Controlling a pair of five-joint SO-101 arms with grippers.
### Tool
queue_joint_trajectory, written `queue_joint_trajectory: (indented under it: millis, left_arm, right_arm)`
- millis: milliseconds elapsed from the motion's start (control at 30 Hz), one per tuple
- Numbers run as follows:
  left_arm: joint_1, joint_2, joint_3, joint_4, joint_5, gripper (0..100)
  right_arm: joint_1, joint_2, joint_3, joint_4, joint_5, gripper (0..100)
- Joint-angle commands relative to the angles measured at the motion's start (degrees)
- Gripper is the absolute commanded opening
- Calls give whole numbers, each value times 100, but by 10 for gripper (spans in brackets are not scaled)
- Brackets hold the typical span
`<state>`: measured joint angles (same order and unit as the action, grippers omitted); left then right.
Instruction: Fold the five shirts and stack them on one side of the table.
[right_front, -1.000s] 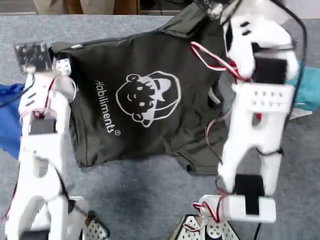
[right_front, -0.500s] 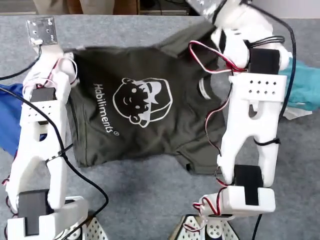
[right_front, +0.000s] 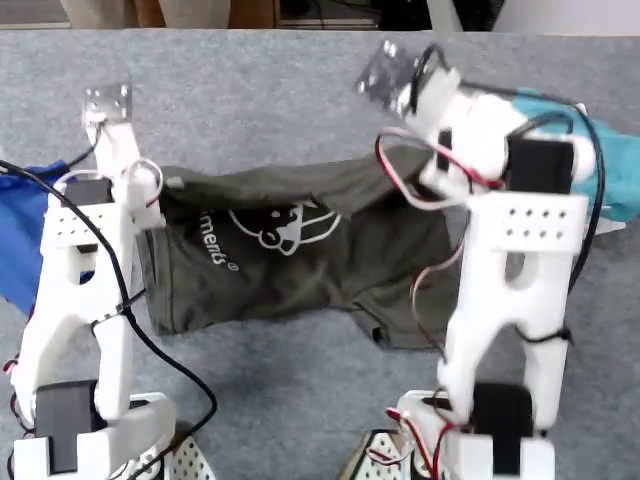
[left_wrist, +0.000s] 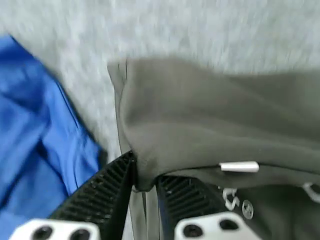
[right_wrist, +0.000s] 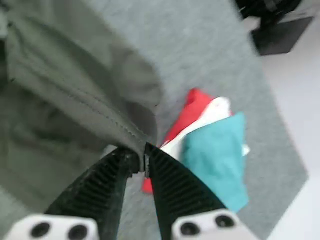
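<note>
Left gripper (left_wrist: 145, 172): is squeezing shut on one far corner of the green shirt (right_front: 290, 270).
Right gripper (right_wrist: 145, 155): is squeezing shut on the other far corner.
Green shirt: is lying mid-table, with its top edge bending over.
Job: seems to be well under way; the blue shirt (right_front: 20, 240) is waiting at the left and the teal shirt is already folded on the stack.

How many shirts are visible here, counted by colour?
dark green shirt: 1
blue shirt: 1
teal shirt: 1
red shirt: 1
white shirt: 1
Total: 5
</note>
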<state>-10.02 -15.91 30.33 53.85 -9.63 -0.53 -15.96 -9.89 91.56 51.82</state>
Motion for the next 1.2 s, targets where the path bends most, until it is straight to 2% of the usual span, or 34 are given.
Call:
queue_joint_trajectory:
  millis: [0, 167, 367, 567, 767, 1167]
  left_arm:
    - [308, -804, 747, 35, -369, 19]
    - [835, -2448, 2180, 0, -448, 19]
    - [818, -3618, 3288, -105, -466, 19]
    - [826, -3820, 4070, -88, -484, 19]
    - [809, -3820, 4246, -70, -484, 19]
    - [1037, -3820, 4220, 299, -492, 19]
  right_arm:
    - [-48, -954, 1270, -123, 123, 5]
    - [382, -1974, 2870, -492, 343, 5]
    - [1042, -2870, 4040, -484, 941, 5]
    - [1569, -3345, 4734, -484, 1468, 5]
    - [1895, -3433, 5086, -492, 1776, 5]
    - [1938, -3433, 5376, -527, 2268, 5]
